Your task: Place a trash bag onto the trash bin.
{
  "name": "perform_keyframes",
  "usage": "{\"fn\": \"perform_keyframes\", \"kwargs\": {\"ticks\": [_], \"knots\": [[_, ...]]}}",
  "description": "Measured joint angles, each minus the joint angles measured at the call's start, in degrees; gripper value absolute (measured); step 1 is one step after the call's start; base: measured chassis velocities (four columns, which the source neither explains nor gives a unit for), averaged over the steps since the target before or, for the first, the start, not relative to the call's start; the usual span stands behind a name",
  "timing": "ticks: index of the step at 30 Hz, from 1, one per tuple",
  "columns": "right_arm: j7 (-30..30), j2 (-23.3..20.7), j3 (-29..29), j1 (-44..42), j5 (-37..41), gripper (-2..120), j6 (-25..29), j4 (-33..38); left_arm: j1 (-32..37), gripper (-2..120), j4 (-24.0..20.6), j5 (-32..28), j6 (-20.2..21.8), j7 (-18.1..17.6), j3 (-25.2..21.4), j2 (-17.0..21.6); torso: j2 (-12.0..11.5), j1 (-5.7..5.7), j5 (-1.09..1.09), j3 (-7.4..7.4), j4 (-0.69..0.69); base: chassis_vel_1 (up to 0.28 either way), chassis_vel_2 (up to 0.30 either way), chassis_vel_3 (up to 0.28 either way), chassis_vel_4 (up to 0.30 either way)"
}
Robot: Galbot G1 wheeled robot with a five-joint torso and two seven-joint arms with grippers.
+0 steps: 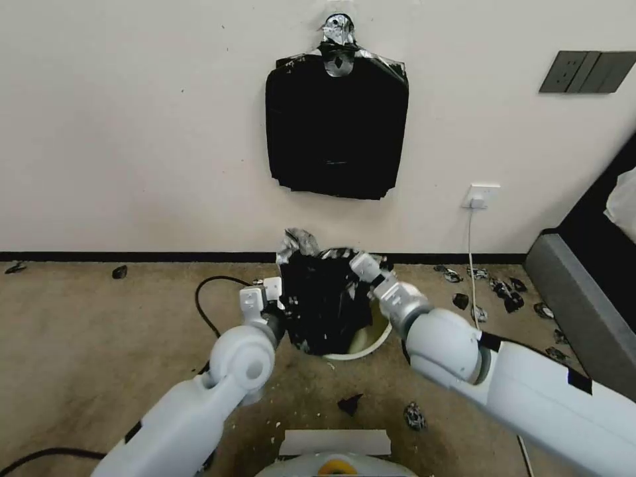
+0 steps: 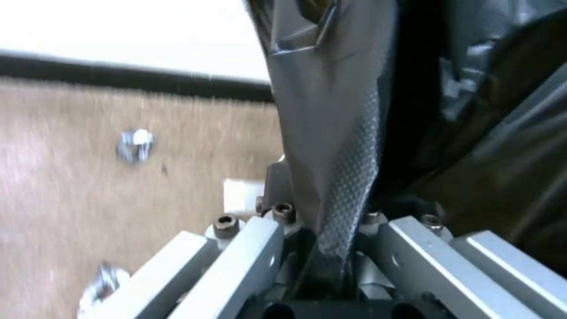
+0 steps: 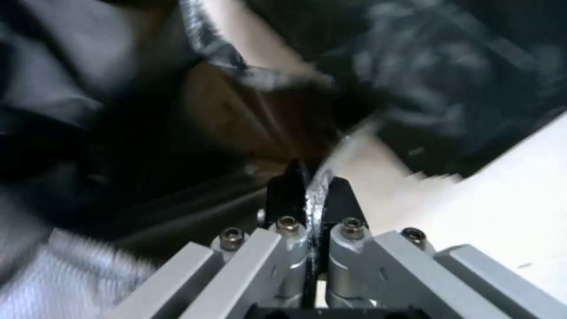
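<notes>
While pinching trash bag [image 1: 324, 301], both tools closed.

Wall, far: stack of black bags [image 1: 336, 129] hung flat, silver tape [image 1: 338, 30] at its top.
Wall, right: dark switch plate [image 1: 587, 71]; white socket [image 1: 480, 196], white cord [image 1: 472, 258] dropping to the floor.
Floor: tan carpet [image 1: 99, 331], black cable [image 1: 209, 301] left of centre.
Scraps: black scraps [image 1: 503, 288] scattered at right; one [image 1: 349, 403] near centre, one [image 1: 119, 271] far left.
Right edge: grey furniture [image 1: 583, 311].
</notes>
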Motion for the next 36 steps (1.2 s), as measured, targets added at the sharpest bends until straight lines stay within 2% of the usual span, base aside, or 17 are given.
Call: {"fn": "perform_keyframes", "kwargs": {"ticks": [1, 2, 4, 5, 9, 10, 12, 13, 15, 16, 17, 20, 21, 24, 29, 34, 36], "knots": [[-0.42, -0.54, 0.52, 0.75, -0.3, 0, 0.51, -0.27, 1.14, 3, -1.15, 1.36, -0.59, 1.92, -1.17, 0.92, 0.0, 0.0, 0.0, 0.0, 0.0, 0.0, 0.0, 0.0, 0.0], [-0.42, -0.54, 0.52, 0.75, -0.3, 0, 0.51, -0.27, 1.14, 3, -1.15, 1.36, -0.59, 1.92, -1.17, 0.92, 0.0, 0.0, 0.0, 0.0, 0.0, 0.0, 0.0, 0.0, 0.0], [-1.28, -1.75, 0.83, 2.14, -0.52, 0, 1.32, -0.49, 3.37, 3, -3.06, 4.07, -1.65, 5.85, -3.29, 2.48, 0.0, 0.0, 0.01, 0.0, 0.0, 0.0, 0.0, 0.0, 0.0], [-1.28, -1.75, 0.83, 2.14, -0.52, 0, 1.32, -0.49, 3.37, 3, -3.06, 4.07, -1.65, 5.85, -3.29, 2.48, 0.0, 0.0, 0.01, 0.0, 0.0, 0.0, 0.0, 0.0, 0.0], [-5.11, -5.19, 0.78, 4.66, 0.11, 0, 1.94, -0.51, 8.95, 3, -6.91, 9.6, -5.04, 14.2, -8.07, 5.06, 0.0, 0.0, 0.01, -0.01, 0.01, 0.0, 0.0, 0.0, 0.0], [-5.11, -5.19, 0.78, 4.66, 0.11, 0, 1.94, -0.51, 8.95, 3, -6.91, 9.6, -5.04, 14.2, -8.07, 5.06, 0.0, 0.0, 0.01, -0.01, 0.01, 0.0, 0.0, 0.0, 0.0], [-7.39, -7.6, 1.03, 5.03, 2.42, 0, 1.93, 0.17, 11.54, 3, -8.08, 10.76, -7.78, 17.55, -10.91, 5.38, 0.0, 0.0, 0.0, -0.01, 0.0, 0.0, 0.0, 0.0, 0.0], [-7.39, -7.6, 1.03, 5.03, 2.42, 0, 1.93, 0.17, 11.54, 3, -8.08, 10.76, -7.78, 17.55, -10.91, 5.38, 0.0, 0.0, 0.0, -0.01, 0.0, 0.0, 0.0, 0.0, 0.0], [-9.18, -10.44, 1.75, 4.78, 5.87, 0, 1.77, 1.95, 13.36, 3, -8.93, 10.72, -9.78, 19.09, -13.59, 5.28, 0.0, 0.0, 0.02, -0.01, 0.01, 0.0, 0.0, 0.0, 0.0], [-11.04, -12.7, 2.17, 4.18, 8.03, 0, 1.74, 3.57, 14.21, 3, -9.4, 9.7, -10.8, 19.34, -15.35, 4.98, 0.0, 0.0, 0.01, -0.01, 0.01, 0.0, 0.0, 0.0, 0.0], [-11.04, -12.7, 2.17, 4.18, 8.03, 0, 1.74, 3.57, 14.21, 3, -9.4, 9.7, -10.8, 19.34, -15.35, 4.98, 0.0, 0.0, 0.01, -0.01, 0.01, 0.0, 0.0, 0.0, 0.0], [-14.83, -16.84, 2.86, 2.09, 11.58, 0, 2.35, 7.21, 14.7, 3, -10.25, 5.36, -12.23, 18.71, -18.75, 3.58, 0.0, 0.0, 0.0, -0.01, 0.0, 0.0, 0.0, 0.0, 0.0], [-14.83, -16.84, 2.86, 2.09, 11.58, 0, 2.35, 7.21, 14.7, 3, -10.25, 5.36, -12.23, 18.71, -18.75, 3.58, 0.0, 0.0, 0.0, -0.01, 0.0, 0.0, 0.0, 0.0, 0.0], [-16.91, -18.42, 3.19, -0.16, 12.33, 0, 4.37, 8.55, 14.6, 3, -10.83, 0.03, -12.67, 16.61, -20.85, 2.37, 0.0, 0.0, 0.0, -0.01, 0.0, 0.0, 0.0, 0.0, 0.0], [-17.98, -16.87, 3.54, -4.53, 12.22, 0, 7.78, 9.01, 15.88, 3, -12.11, -5.52, -12.79, 14.69, -23.29, 1.96, 0.0, 0.0, 0.02, -0.01, 0.0, 0.0, 0.0, 0.0, 0.0], [-16.87, -14.49, 3.84, -7.67, 12.0, 0, 10.06, 9.75, 17.89, 3, -12.23, -5.9, -12.62, 14.01, -25.17, 2.1, 0.0, 0.0, 0.01, -0.01, 0.0, 0.0, 0.0, 0.0, 0.0], [-14.43, -12.82, 3.84, -8.77, 11.95, 0, 10.99, 9.75, 19.26, 3, -12.52, -5.79, -12.16, 14.0, -26.24, 2.29, 0.0, 0.0, 0.0, -0.01, 0.0, 0.0, 0.0, 0.0, 0.0]]}}
